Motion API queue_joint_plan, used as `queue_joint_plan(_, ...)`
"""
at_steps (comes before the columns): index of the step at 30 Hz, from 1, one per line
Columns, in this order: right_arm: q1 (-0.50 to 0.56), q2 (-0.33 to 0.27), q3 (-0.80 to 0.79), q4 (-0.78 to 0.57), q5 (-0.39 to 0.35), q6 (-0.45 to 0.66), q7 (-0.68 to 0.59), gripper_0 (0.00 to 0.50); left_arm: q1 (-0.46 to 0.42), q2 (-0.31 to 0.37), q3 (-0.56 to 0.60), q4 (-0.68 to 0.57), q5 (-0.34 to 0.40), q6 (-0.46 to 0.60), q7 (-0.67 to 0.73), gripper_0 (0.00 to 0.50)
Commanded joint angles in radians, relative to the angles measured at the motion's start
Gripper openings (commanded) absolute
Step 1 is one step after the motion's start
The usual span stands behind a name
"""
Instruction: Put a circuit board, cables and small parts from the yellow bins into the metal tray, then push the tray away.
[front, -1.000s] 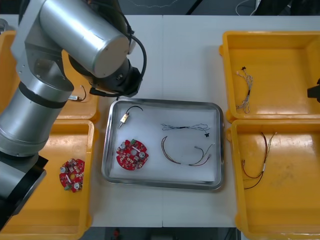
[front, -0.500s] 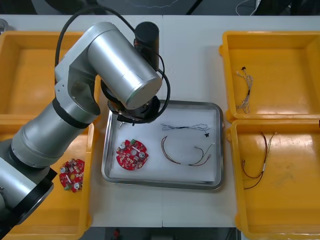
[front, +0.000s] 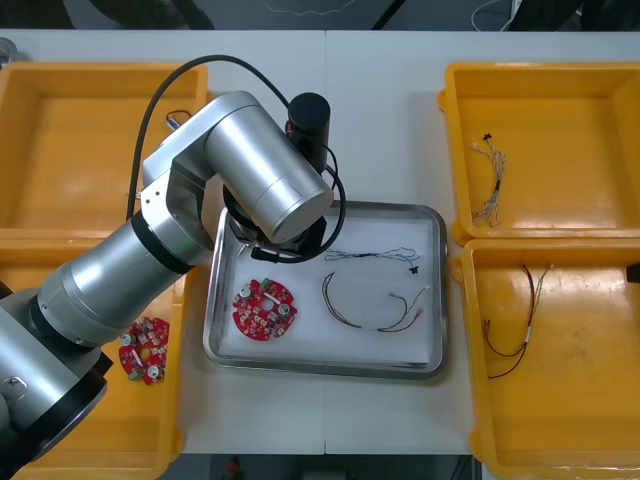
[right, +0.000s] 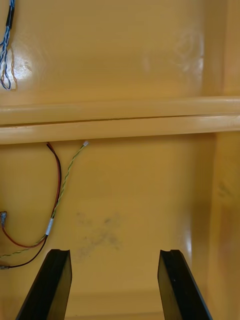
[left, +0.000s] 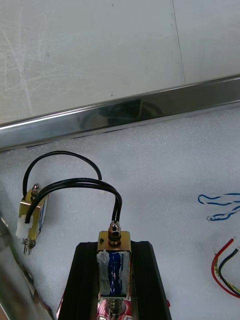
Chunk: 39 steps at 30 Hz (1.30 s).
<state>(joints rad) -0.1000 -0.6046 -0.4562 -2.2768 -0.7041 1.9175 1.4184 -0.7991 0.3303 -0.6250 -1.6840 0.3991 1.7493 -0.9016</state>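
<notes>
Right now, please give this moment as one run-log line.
left gripper: shut on small metal part, at metal tray far left | right gripper: open, above near right yellow bin | tray holds: circuit board, cables

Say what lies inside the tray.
Board, two cables, one small part lying; left gripper holds another over it. Its arm hides the far-left corner. Right gripper hangs over a bin.
</notes>
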Motion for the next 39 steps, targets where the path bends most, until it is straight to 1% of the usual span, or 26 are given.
queue_joint_plan(1,0.026,0.012,0.007,-0.033,0.009,0.002,-0.044,0.500,0.015,-0.027,-0.033,0.024,-0.022,-0.043,0.038,0.002)
queue_joint_plan(8,0.029,0.016,0.018,-0.033,0.008,0.002,-0.044,0.500,0.021,-0.027,-0.061,0.063,-0.042,-0.108,0.052,0.003)
queue_joint_plan(9,0.029,0.016,0.018,-0.033,0.008,0.002,-0.044,0.500,0.023,-0.027,-0.061,0.063,-0.045,-0.113,0.055,0.006)
queue_joint_plan(10,0.029,0.016,0.018,-0.033,0.008,0.002,-0.046,0.500,0.023,-0.027,-0.061,0.063,-0.043,-0.113,0.055,0.020)
queue_joint_plan(11,0.029,0.016,0.019,-0.033,0.009,0.002,-0.046,0.500,0.023,-0.027,-0.061,0.063,-0.043,-0.113,0.056,0.074)
queue_joint_plan(12,0.029,0.016,0.021,-0.033,0.009,0.002,-0.046,0.500,0.023,-0.027,-0.061,0.063,-0.043,-0.113,0.059,0.283)
queue_joint_plan(13,0.029,0.016,0.022,-0.033,0.009,0.002,-0.046,0.500,0.023,-0.027,-0.061,0.063,-0.043,-0.113,0.061,0.352)
queue_joint_plan(14,0.029,0.016,0.022,-0.033,0.011,0.002,-0.046,0.500,0.023,-0.027,-0.061,0.063,-0.043,-0.111,0.062,0.461)
queue_joint_plan(15,0.029,0.016,0.024,-0.035,0.012,0.002,-0.046,0.500,0.023,-0.027,-0.061,0.061,-0.043,-0.111,0.064,0.500)
queue_joint_plan(19,0.031,0.016,0.027,-0.035,0.009,0.002,-0.044,0.500,0.023,-0.027,-0.061,0.047,-0.048,-0.100,0.070,0.500)
queue_joint_plan(22,0.029,0.016,0.027,-0.041,0.008,0.002,-0.039,0.500,0.023,-0.027,-0.053,0.007,-0.055,-0.053,0.073,0.500)
queue_joint_plan(27,0.026,0.011,0.042,-0.082,-0.005,0.002,-0.035,0.500,0.024,-0.017,0.018,-0.098,-0.046,0.061,0.072,0.500)
queue_joint_plan(28,0.025,0.009,0.045,-0.089,-0.006,0.002,-0.035,0.500,0.024,-0.013,0.025,-0.111,-0.043,0.070,0.070,0.500)
queue_joint_plan(31,0.010,-0.004,0.073,-0.116,-0.011,0.002,-0.035,0.500,0.024,0.006,0.091,-0.175,-0.009,0.121,0.061,0.500)
queue_joint_plan(33,-0.007,-0.015,0.100,-0.130,-0.015,0.002,-0.039,0.500,0.023,0.027,0.148,-0.223,0.030,0.165,0.050,0.500)
queue_joint_plan(37,-0.044,-0.024,0.140,-0.130,-0.028,0.002,-0.035,0.500,0.023,0.069,0.229,-0.286,0.089,0.171,0.033,0.500)
queue_joint_plan(39,-0.078,-0.030,0.177,-0.130,-0.037,0.002,-0.032,0.500,0.023,0.104,0.284,-0.329,0.133,0.171,0.023,0.500)
